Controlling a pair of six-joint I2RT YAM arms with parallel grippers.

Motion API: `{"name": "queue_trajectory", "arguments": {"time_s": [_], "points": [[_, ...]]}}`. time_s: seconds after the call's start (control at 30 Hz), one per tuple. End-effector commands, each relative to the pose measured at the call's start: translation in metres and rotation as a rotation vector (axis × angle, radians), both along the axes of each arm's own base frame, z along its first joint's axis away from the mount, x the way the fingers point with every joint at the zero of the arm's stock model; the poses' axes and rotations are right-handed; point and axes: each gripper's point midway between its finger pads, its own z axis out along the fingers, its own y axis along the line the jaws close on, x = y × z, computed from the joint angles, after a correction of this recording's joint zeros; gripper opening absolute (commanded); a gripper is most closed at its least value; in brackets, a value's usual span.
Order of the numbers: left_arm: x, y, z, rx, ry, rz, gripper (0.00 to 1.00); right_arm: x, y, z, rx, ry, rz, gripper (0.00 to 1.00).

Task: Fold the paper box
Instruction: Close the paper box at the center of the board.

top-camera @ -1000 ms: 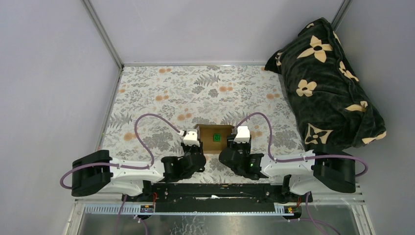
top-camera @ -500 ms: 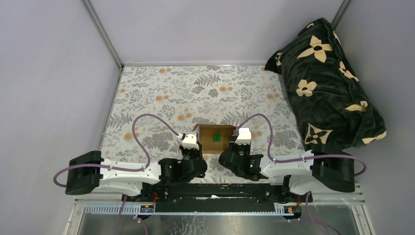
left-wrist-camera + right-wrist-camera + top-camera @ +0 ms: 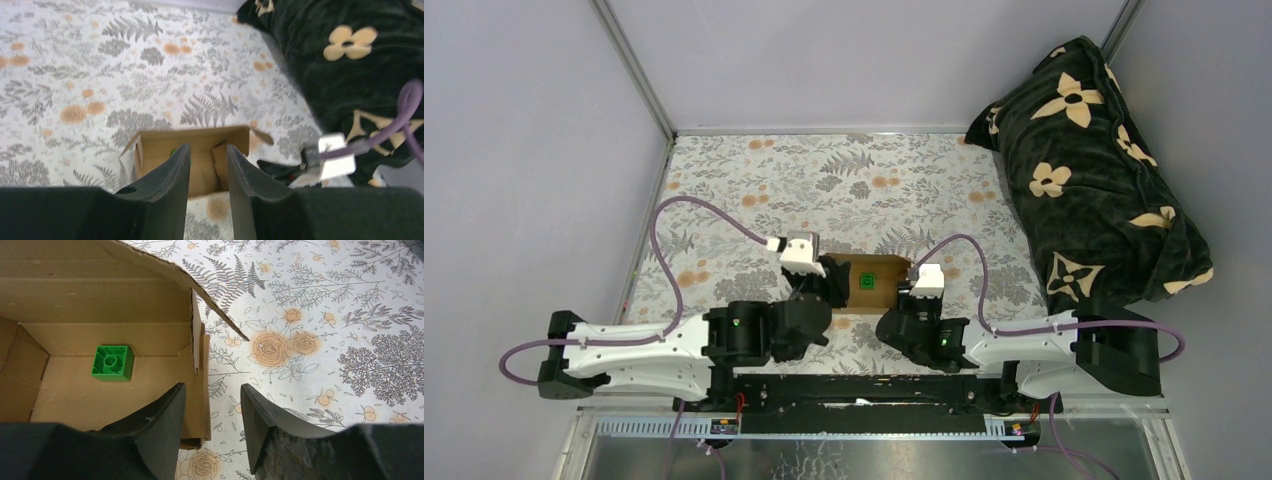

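Note:
The paper box (image 3: 871, 285) stands as an open brown cardboard tray on the floral cloth between my two arms, with a small green cube (image 3: 112, 362) on its floor. My left gripper (image 3: 835, 290) hovers over the box's left part. In the left wrist view the box (image 3: 200, 142) lies below the left gripper (image 3: 209, 150), which is open and holds nothing. My right gripper (image 3: 212, 388) is open and straddles the box's right side wall (image 3: 199, 390); the wall sits close to the left finger (image 3: 162, 412). A far flap (image 3: 165, 270) slants up above that wall.
A dark blanket with cream flowers (image 3: 1089, 170) is heaped at the right rear, reaching the table's right edge. The floral cloth (image 3: 824, 180) covers the table, with grey walls on three sides and purple cables (image 3: 714, 215) looping above both wrists.
The left arm has lifted and swung its wrist back over the box's left end, and its jaws have widened. The right gripper has shifted slightly nearer. The box stays in place.

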Motion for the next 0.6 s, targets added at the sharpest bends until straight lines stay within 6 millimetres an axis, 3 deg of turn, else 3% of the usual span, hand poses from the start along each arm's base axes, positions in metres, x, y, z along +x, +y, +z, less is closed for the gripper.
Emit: {"name": "queue_trajectory", "arguments": {"time_s": [0.0, 0.1, 0.2, 0.4, 0.57], "points": [[0.035, -0.002, 0.046, 0.058, -0.065, 0.001, 0.38, -0.001, -0.006, 0.017, 0.055, -0.066, -0.038, 0.54], [0.069, -0.014, 0.047, 0.078, -0.048, -0.024, 0.37, -0.007, -0.01, 0.021, 0.066, -0.063, -0.03, 0.59], [0.091, -0.028, 0.026, 0.11, -0.014, -0.052, 0.35, -0.012, -0.013, 0.026, 0.095, -0.06, -0.011, 0.6], [0.118, -0.049, -0.02, 0.126, 0.052, -0.099, 0.33, -0.027, -0.021, 0.018, 0.16, 0.001, 0.053, 0.57], [0.129, -0.059, -0.048, 0.165, 0.097, -0.127, 0.31, -0.046, -0.014, 0.002, 0.212, 0.065, 0.14, 0.44]]}}
